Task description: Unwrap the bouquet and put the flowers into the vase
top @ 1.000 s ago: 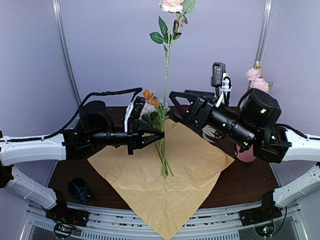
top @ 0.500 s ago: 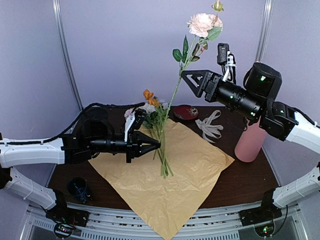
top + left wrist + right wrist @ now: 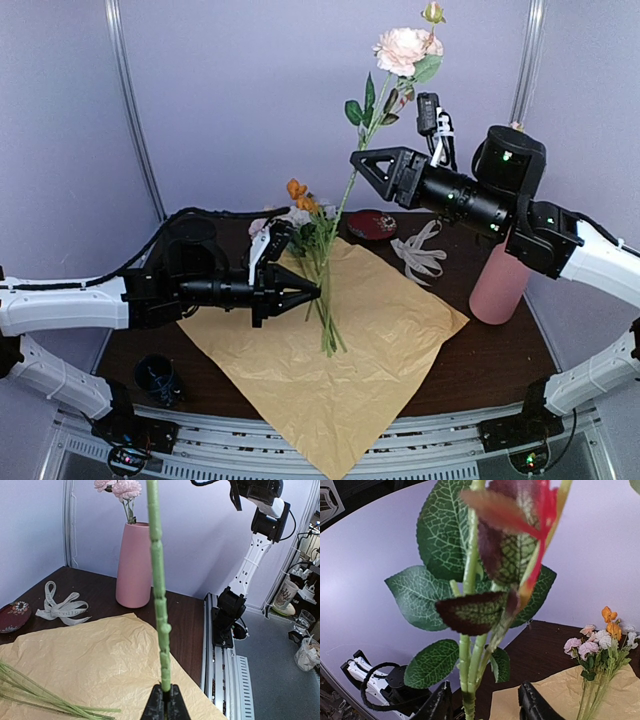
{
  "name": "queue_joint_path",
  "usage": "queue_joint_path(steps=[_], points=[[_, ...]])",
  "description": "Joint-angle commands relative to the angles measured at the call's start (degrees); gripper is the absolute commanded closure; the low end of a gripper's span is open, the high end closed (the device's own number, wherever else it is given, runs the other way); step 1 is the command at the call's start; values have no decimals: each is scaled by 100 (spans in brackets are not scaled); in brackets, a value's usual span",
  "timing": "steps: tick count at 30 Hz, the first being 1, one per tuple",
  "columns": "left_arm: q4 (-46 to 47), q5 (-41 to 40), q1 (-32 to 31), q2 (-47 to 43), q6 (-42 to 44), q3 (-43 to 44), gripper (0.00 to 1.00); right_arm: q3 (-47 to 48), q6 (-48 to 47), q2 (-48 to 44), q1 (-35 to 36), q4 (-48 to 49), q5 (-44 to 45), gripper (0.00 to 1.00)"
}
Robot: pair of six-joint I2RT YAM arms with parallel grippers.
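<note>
My left gripper (image 3: 318, 290) (image 3: 165, 696) is shut on the lower stem of a tall pink flower (image 3: 403, 45), which leans up to the right. Higher up, my right gripper (image 3: 358, 165) (image 3: 485, 701) is open around the leafy part of that stem (image 3: 468, 672), fingers (image 3: 439, 704) clear of it on both sides. The bouquet's paper (image 3: 330, 345) (image 3: 90, 655) lies spread flat, and the other flowers (image 3: 312, 235) (image 3: 600, 645) lie on it. At the right, the pink vase (image 3: 497, 285) (image 3: 134, 565) holds pink blooms (image 3: 120, 487).
A cream ribbon (image 3: 420, 252) (image 3: 62, 608) lies loose beside the paper, next to a dark red dish (image 3: 372, 223) (image 3: 12, 616). A small dark blue cup (image 3: 155, 376) stands at the near left edge. The right arm passes above the vase.
The right arm moved a short way, mostly level, near the upper stem, its jaws narrowing. The held flower tipped from upright to leaning right. The left gripper shifted slightly lower.
</note>
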Motion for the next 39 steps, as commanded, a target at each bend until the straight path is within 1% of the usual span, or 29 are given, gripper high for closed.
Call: queue_joint_path(steps=[1,4,9,16,17,21,22,23,24,25,27,28,31,33,36,37,39], points=[[256,-6,-27,3,107,-61,100,148,154,56,-76,246,-201,57],[256,-4,-27,19,108,-61,100,153,167,75,-99,293,-240,62],[264,-3,-27,33,107,-70,100,155,189,89,-137,321,-323,80],[239,-54,-33,50,138,-70,100,106,236,95,-176,394,-469,99],[234,-60,-35,50,143,-70,100,94,238,89,-183,402,-471,100],[174,-193,-36,50,170,-41,100,36,224,30,-199,449,-466,100],[116,-267,-36,48,190,-19,92,30,201,12,-202,445,-444,100],[39,-381,-36,49,214,15,70,32,169,-8,-209,428,-409,100],[-57,-527,-40,39,236,62,51,41,129,-26,-211,393,-372,100],[-157,-730,-36,25,244,119,37,57,56,-48,-208,350,-301,100],[-314,-1231,-36,-99,207,253,10,132,-145,-80,-210,144,-112,100],[-307,-1508,-36,-199,176,258,3,186,-301,-89,-211,24,41,100],[-114,-2194,-31,-606,289,204,2,514,-851,-70,-211,-543,595,100],[-98,-2601,-27,-843,586,260,2,876,-1315,-21,-209,-979,1076,100],[-274,-3363,-27,-1062,1113,493,2,1683,-1941,121,-207,-1788,1987,100],[-333,-3585,-27,-1108,1313,576,2,1996,-2137,173,-210,-2034,2425,100],[-411,-3886,-18,-1187,1733,690,2,2644,-2513,234,-211,-2426,3104,100]])
